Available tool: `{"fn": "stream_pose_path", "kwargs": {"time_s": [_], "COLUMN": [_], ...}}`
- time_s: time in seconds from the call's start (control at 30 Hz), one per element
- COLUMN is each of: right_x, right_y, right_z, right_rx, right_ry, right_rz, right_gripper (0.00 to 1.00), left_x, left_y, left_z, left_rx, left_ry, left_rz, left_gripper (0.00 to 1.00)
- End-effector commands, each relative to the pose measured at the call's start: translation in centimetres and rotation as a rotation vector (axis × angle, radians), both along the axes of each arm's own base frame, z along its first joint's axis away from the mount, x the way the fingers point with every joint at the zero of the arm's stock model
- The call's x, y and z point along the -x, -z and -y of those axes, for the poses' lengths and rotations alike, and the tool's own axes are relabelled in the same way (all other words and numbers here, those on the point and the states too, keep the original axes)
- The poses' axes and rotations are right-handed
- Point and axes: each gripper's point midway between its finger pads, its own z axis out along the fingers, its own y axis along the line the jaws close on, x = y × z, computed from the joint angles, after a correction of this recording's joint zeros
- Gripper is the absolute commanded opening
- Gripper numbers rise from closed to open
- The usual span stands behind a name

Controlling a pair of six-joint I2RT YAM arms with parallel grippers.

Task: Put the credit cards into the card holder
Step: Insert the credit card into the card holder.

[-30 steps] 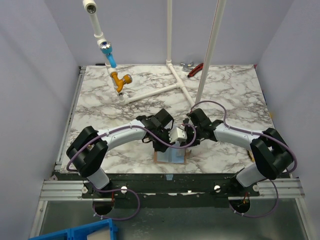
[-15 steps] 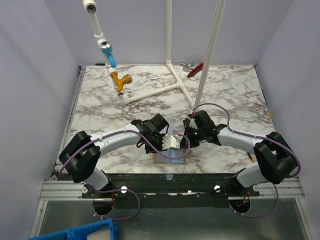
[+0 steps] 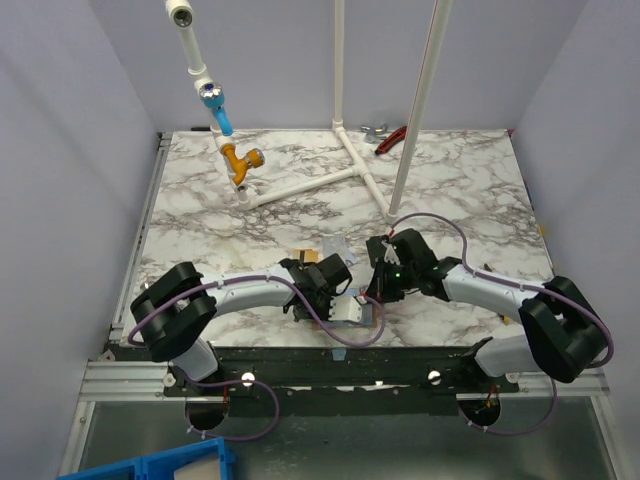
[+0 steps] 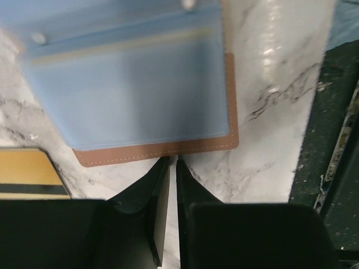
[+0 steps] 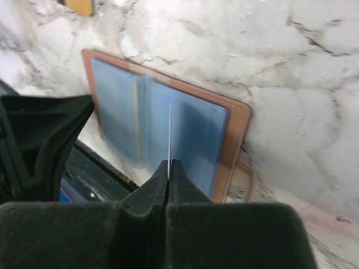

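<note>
While the right gripper (image 5: pixel 169 166) is clamped tight on a thin card (image 5: pixel 169 131), seen only edge-on as a pale line, the card holder (image 5: pixel 196 143) lies spread open on the desk (image 5: pixel 291 67) right under it. Its blue pockets face up, and it sits close to the desk's near edge. Which card this is I can't say from its edge alone; it may be the silvery one. The left gripper (image 4: pixel 173 168) has its jaws almost together, with a thin slit between them and nothing in it, and its tips are at the holder's brown border. The gold card (image 4: pixel 25 174) with the dark stripe lies flat on the desk just beside the holder, not yet stowed.

The step in hand looks like feeding the held card into a pocket. To do it well, the card's lower edge should meet the pocket mouth squarely, tilted low so it slides under the blue flap rather than stabbing down onto it. The left gripper would best press the border down so the holder can't skid or fold as the card pushes in. Release only once most of the card is inside; otherwise a tight pocket may drag it back out.
</note>
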Motion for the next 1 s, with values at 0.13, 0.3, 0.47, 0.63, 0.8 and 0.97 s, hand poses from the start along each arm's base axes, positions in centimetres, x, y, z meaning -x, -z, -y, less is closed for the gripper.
{"fn": "stream_pose_path", "kwargs": {"time_s": [0.13,0.3,0.47,0.63,0.8,0.97], "right_x": [-2.1,-1.3,-0.3,-0.7,-0.6,-0.4], "right_y": [0.3,-0.7,-0.1,-0.8,-0.5,-0.1], "right_z": [2.0,0.9,-0.2,-1.1,-1.2,-1.4], "right_rx": [0.125,0.025,-0.07,-0.124,-0.149,-0.168], "right_ry": [0.048,0.017,0.015,-0.002,0.002,-0.01], "right_rz": [0.055,0.063,0.014,0.036,0.029,-0.006], "right_gripper": [0.01,0.01,0.01,0.01,0.01,0.01], "left_x": [2.0,0.8,0.5,0.7,1.0,1.2], "left_y": [0.0,-0.7,-2.2,-3.5,-2.6,-1.8], "left_z": [3.2,3.2,2.9,3.6,3.5,3.7], "left_rx": [0.016,0.038,0.07,0.137,0.125,0.115], "left_ry": [0.065,0.035,-0.039,-0.002,0.04,0.062], "left_rz": [-0.057,-0.002,-0.105,-0.066,-0.045,-0.015], "left_gripper": [0.1,0.07,0.0,0.0,0.0,0.0]}}
